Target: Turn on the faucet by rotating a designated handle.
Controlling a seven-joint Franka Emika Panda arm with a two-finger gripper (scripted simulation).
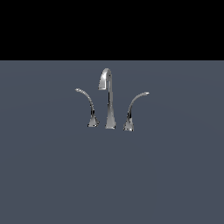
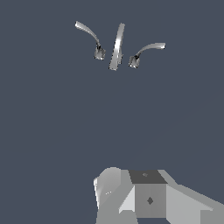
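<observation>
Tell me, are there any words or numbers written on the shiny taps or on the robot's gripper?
None: no words, numbers or signs can be read in either view.
The faucet and its thin handles are plain shiny chrome.
The gripper shows only a small dark diamond mark, not a letter.

Two cameras, one faucet on a slate-grey floor

The exterior view faces the chrome set head-on from a distance, near floor level, under a black backdrop; the wrist view looks steeply down from well back, part of the arm's grey body in its foreground. Both share the faucet and surrounding floor.
</observation>
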